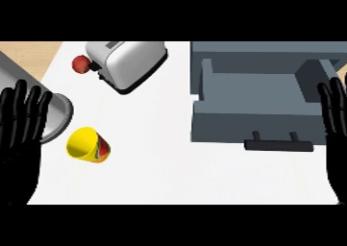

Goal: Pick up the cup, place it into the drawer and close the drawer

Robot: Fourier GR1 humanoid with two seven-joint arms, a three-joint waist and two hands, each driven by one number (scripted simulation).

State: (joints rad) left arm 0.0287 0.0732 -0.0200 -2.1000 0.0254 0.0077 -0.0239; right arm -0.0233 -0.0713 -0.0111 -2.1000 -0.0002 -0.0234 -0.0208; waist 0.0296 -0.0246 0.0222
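Note:
A yellow cup [87, 144] with red and green marks stands upright on the white counter [154, 163], its mouth facing up. The grey drawer [250, 129] stands pulled open at the right, its black handle [278, 144] toward me and nothing showing inside. My left hand [16, 139] is open at the left edge, fingers straight up, just left of the cup and not touching it. At the right edge my right hand [339, 125] is open too, fingers up, beside the drawer's right wall.
A silver toaster [126, 60] sits at the back, with a small red object [81, 64] on its left. A grey round pot or lid [55, 113] lies partly behind my left hand. The grey cabinet [271, 50] runs behind the drawer.

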